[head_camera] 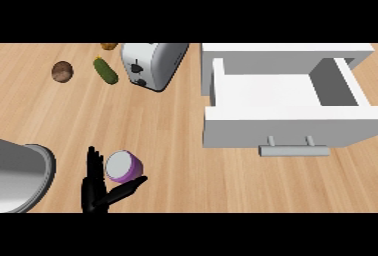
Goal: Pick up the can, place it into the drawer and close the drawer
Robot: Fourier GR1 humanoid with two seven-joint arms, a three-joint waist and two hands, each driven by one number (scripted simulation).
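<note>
The can [122, 166], purple with a pale top, stands upright on the wooden counter at the lower left. My left hand [96, 187] comes in from the lower edge and is open. Its straight fingers [93, 162] run up the can's left side, and the thumb [129, 188] reaches out below and right of it. The can sits in the gap between them, with nothing curled round it. The white drawer [221, 85] stands pulled open at the upper right. Its inside is bare, and its grey handle [293, 149] faces me. My right hand does not show.
A silver toaster [151, 65] stands at the top centre. Left of it lie a green cucumber [105, 70], a brown potato [63, 71] and a small orange item [109, 46]. A large grey rounded shape [22, 175] fills the left edge beside my hand.
</note>
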